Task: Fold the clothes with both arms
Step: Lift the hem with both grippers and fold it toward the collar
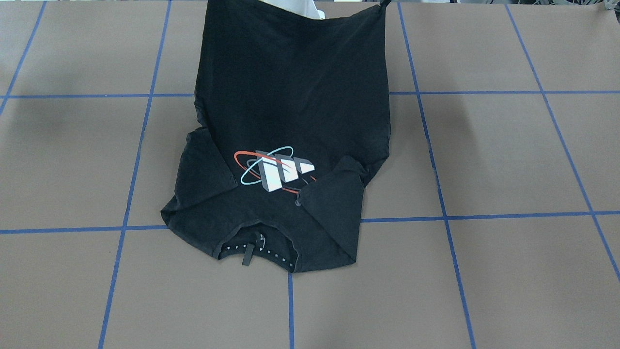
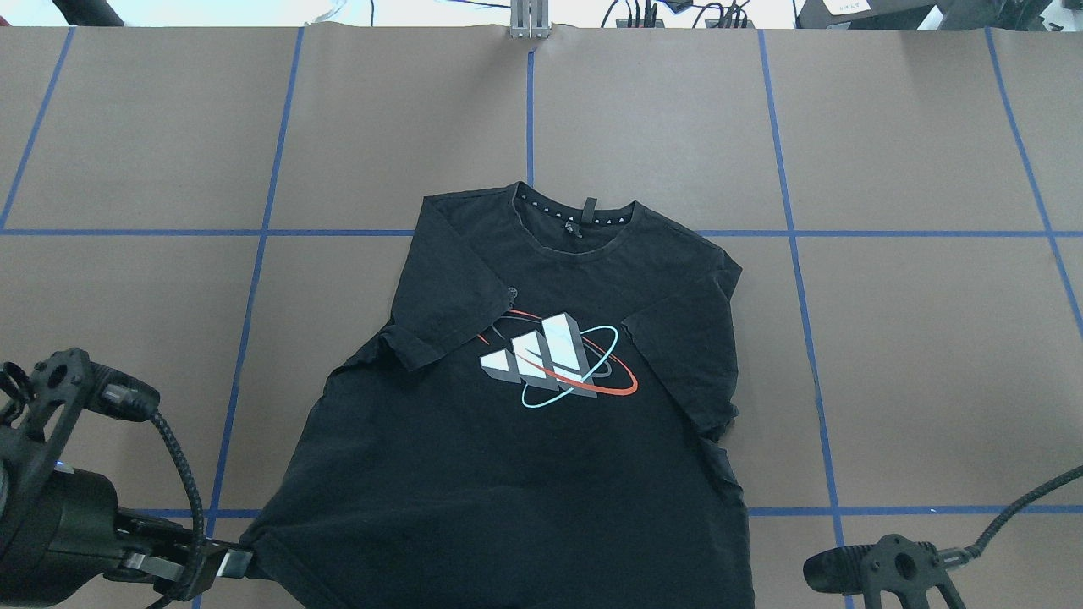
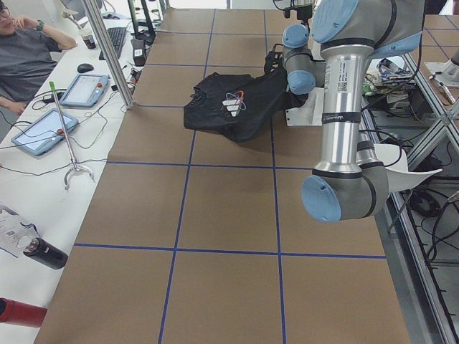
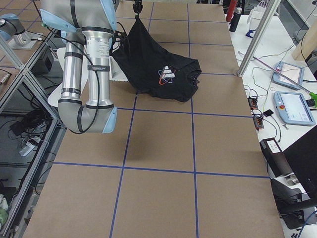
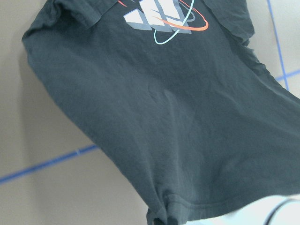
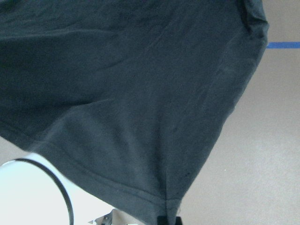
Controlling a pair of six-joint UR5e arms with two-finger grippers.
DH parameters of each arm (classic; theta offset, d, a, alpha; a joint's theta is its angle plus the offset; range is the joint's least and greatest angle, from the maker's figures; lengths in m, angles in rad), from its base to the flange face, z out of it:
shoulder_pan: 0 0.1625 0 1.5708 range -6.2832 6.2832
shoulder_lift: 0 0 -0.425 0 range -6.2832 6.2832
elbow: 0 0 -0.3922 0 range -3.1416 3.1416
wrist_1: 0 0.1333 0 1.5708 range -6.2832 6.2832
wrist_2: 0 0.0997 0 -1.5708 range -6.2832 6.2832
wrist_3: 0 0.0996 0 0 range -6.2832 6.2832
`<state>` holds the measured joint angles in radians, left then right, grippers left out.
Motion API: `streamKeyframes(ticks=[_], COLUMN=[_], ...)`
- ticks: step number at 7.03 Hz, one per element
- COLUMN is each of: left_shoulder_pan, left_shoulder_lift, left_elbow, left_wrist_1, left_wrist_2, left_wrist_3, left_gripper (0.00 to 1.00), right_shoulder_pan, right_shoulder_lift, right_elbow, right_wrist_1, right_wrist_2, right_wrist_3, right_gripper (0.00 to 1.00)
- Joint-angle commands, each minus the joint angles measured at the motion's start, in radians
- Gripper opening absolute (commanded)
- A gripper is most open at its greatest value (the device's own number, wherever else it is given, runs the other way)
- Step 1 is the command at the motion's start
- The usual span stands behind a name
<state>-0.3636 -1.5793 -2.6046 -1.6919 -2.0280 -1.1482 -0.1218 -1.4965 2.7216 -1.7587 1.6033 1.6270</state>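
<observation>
The black T-shirt (image 2: 525,474) lies print side up, its collar (image 2: 579,222) flat on the table at the far side. Both sleeves are folded in over the chest. The hem end is lifted off the table toward the robot, as the front-facing view (image 1: 290,97) shows. My left gripper (image 2: 239,562) is shut on the left hem corner, which also shows pinched in the left wrist view (image 5: 159,216). My right gripper (image 6: 168,220) is shut on the other hem corner. Its fingertips are out of the overhead view; only its wrist (image 2: 888,575) shows.
The table (image 2: 931,338) is covered in brown paper with a blue tape grid. The white pedestal base (image 1: 300,7) stands behind the raised hem. A side bench holds tablets (image 3: 46,129) and bottles, with an operator (image 3: 25,50) seated. A metal post (image 3: 107,54) stands at the table's edge.
</observation>
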Motion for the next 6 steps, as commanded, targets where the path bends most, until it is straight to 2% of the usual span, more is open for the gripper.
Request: streamKeyframes(ticks=[1,2,3,6], left_shoulder_pan=[0.003,-0.067,-0.128,-0.273], left_shoulder_lift=[-0.080,-0.179,-0.229,-0.322], left_elbow=[0.145,0.266,0.366,0.437], left_wrist_1=[0.000,0.000,-0.005,-0.005], left_wrist_2=[0.161,0.252,0.258,0.321], left_wrist_3=[-0.007,-0.005,-0.004,-0.018], left_gripper=[0.00,0.00,0.00,0.00], right_shoulder_pan=[0.171,0.273,0.360,0.557], right_shoulder_lift=[0.037,0.085,0.102,0.114], right_elbow=[-0.084,-0.156,-0.208,-0.269], right_wrist_1=[-0.097,-0.099,-0.100,-0.096], right_wrist_2=[-0.016,-0.019,-0.019,-0.034], right_wrist_3=[0.001,0.001,-0.001,-0.003], right_gripper=[0.00,0.00,0.00,0.00])
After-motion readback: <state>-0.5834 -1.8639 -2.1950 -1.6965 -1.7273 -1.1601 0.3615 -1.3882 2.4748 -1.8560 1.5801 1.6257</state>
